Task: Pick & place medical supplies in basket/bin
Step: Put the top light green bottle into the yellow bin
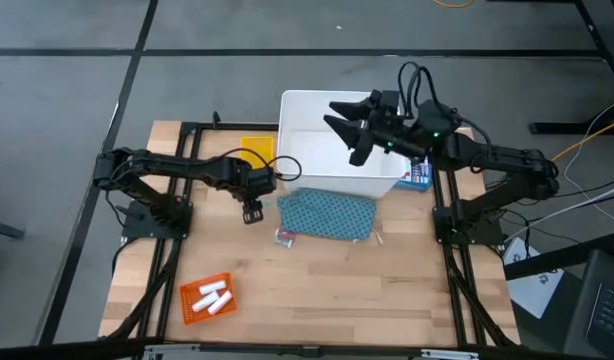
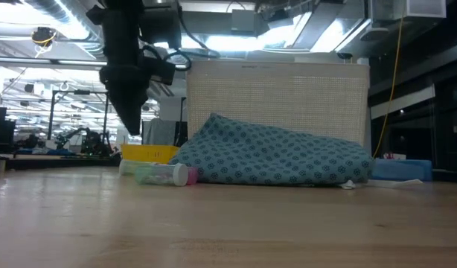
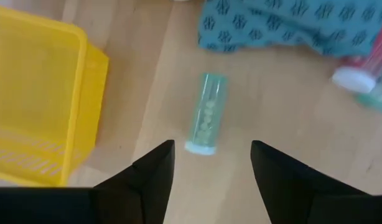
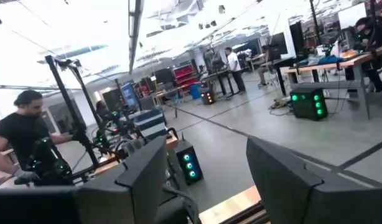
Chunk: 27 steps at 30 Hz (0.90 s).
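Note the bare wood around your left gripper (image 1: pixel 252 212), spread just left of the pouch (image 1: pixel 327 215), above a green tube (image 3: pixel 206 112) beside the yellow tray (image 3: pixel 35 99). Right gripper (image 1: pixel 349 125), spread, hovers over the bin (image 1: pixel 297 110), behind the pouch.

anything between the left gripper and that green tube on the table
Nothing visible. The left gripper hangs open just above the pale green tube, which lies alone on bare wood between the yellow tray and the teal pouch.
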Tool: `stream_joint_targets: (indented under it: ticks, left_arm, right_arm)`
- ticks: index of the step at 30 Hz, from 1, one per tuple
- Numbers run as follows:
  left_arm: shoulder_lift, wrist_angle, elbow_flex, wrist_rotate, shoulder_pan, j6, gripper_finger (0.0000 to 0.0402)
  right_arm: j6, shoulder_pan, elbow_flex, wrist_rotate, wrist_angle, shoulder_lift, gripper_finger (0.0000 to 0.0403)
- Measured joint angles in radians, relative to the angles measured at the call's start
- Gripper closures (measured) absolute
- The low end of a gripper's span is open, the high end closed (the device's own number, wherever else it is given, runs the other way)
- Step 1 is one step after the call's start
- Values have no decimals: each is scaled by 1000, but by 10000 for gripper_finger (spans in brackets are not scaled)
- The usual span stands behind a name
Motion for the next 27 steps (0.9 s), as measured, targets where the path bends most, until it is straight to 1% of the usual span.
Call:
stream_joint_targets:
  ticks: [5, 11, 16, 18, 21, 23, 27]
  left_arm:
    - [-7, -4, 0, 16, -5, 65, 181]
    - [-9, -10, 0, 27, -45, 98, 190]
    - [-9, -17, -5, -50, -66, 212, 192]
    - [-9, -15, -5, -58, -62, 235, 189]
    - [-9, -11, -5, -29, -54, 259, 180]
    - [-9, -12, -5, -27, -55, 262, 173]
    - [-9, -21, -6, -22, -55, 261, 161]
  right_arm:
    - [24, 1, 19, -1, -1, 42, 179]
    - [76, 3, 19, -1, -1, 106, 179]
    - [105, 21, 19, -9, 0, 147, 179]
    - [105, 30, 19, -9, 6, 157, 179]
    - [104, 39, 19, -9, 8, 164, 179]
    - [101, 44, 19, -7, 8, 166, 179]
    - [53, 58, 19, 16, 8, 166, 179]
